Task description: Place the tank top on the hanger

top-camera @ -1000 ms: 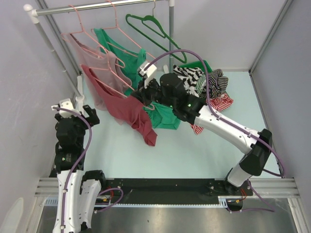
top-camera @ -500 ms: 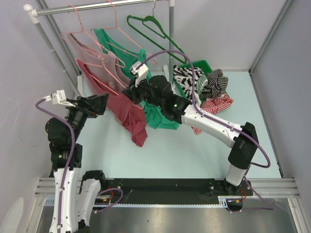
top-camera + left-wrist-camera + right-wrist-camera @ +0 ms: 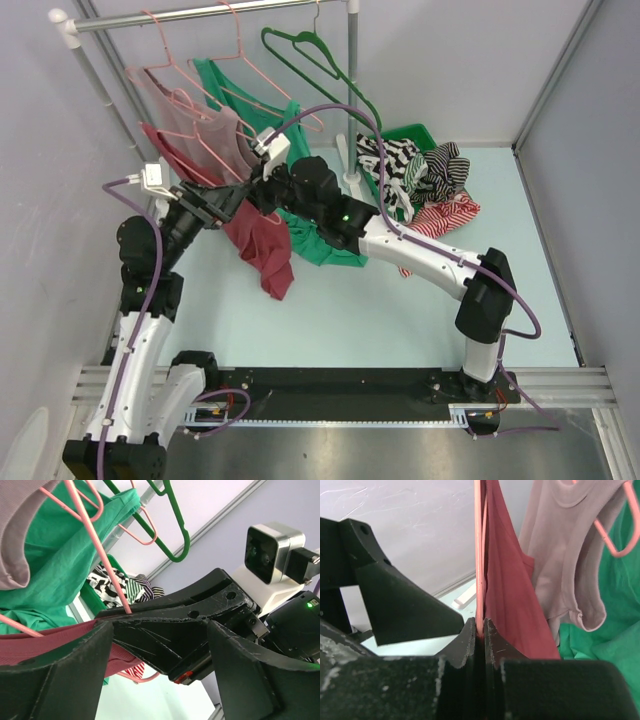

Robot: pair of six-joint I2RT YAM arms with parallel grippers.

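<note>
Pale table (image 3: 400,310), right fingers (image 3: 462,647) clamped on hanger (image 3: 478,555), left fingers (image 3: 60,680) apart by tank top (image 3: 262,235)

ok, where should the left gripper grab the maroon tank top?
Probably the upper edge of the tank top, beside the hanger wire, coming from the robot's left: the cloth hangs flat there, and the right gripper pinches the wire, steadying it.
</note>
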